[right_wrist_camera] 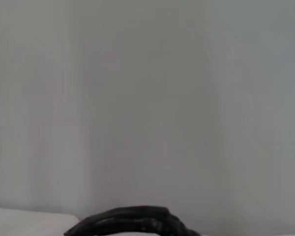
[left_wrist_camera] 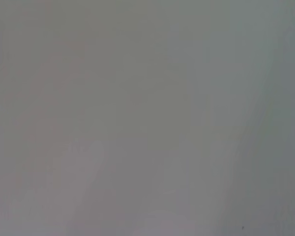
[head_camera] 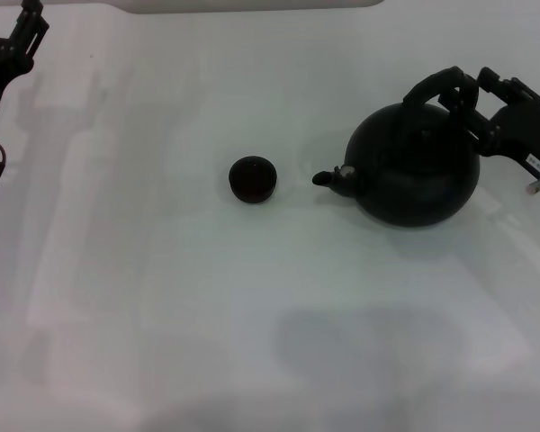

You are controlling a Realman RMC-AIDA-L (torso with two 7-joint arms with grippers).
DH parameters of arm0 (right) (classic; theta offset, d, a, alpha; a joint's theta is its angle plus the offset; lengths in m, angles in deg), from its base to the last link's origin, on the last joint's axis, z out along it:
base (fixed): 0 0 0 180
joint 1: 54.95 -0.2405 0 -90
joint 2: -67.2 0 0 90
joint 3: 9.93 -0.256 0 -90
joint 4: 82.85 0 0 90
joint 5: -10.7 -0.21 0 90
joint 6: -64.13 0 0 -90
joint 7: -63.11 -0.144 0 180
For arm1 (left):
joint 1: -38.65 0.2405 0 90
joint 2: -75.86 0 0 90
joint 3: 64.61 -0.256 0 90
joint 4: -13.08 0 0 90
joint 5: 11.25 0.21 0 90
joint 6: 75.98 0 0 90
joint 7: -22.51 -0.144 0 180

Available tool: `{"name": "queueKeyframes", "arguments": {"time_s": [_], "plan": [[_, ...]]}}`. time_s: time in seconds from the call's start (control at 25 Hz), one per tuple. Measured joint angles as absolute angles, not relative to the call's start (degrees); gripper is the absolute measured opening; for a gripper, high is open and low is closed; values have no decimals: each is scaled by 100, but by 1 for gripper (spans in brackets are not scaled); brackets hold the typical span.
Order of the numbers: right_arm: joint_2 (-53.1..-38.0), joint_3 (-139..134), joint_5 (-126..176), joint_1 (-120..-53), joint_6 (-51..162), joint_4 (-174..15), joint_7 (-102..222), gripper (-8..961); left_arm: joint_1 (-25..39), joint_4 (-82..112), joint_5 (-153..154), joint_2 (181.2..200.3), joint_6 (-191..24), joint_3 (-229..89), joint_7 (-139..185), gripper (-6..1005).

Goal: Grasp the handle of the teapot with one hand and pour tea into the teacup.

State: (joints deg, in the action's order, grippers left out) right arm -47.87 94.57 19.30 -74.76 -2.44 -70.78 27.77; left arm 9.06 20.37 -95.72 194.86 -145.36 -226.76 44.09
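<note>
The large round black teapot (head_camera: 417,169) stands upright on the white table at the right, its short spout (head_camera: 331,179) pointing left toward the teacup (head_camera: 253,179). That small dark cup sits near the table's middle, a short gap from the spout. The black arched handle (head_camera: 432,85) rises over the pot. My right gripper (head_camera: 472,101) is at the handle's right end, against it. In the right wrist view a dark arc of the handle (right_wrist_camera: 132,221) shows at the picture's edge. No tea is seen. My left gripper (head_camera: 27,31) is parked at the far left back corner.
The white table (head_camera: 162,306) spreads wide in front of and left of the cup. A pale wall fills the left wrist view. A soft shadow (head_camera: 369,346) lies on the table in front of the teapot.
</note>
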Motion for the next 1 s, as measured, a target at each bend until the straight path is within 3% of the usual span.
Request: {"name": "queueKeyframes", "arguments": {"time_s": [0.64, 0.84, 1.0], "plan": [[-4630, 8718, 1902, -6804, -1516, -7315, 2329, 874, 866, 2023, -9571, 19480, -14533, -22677, 4262, 877], [-4790, 7848, 1902, -6827, -1602, -7311, 3217, 867, 861, 2020, -9571, 19497, -14532, -22677, 3861, 877], [-4836, 7653, 1872, -6889, -1492, -7272, 4009, 867, 860, 2021, -9571, 19497, -14501, -22642, 3835, 878]]}}
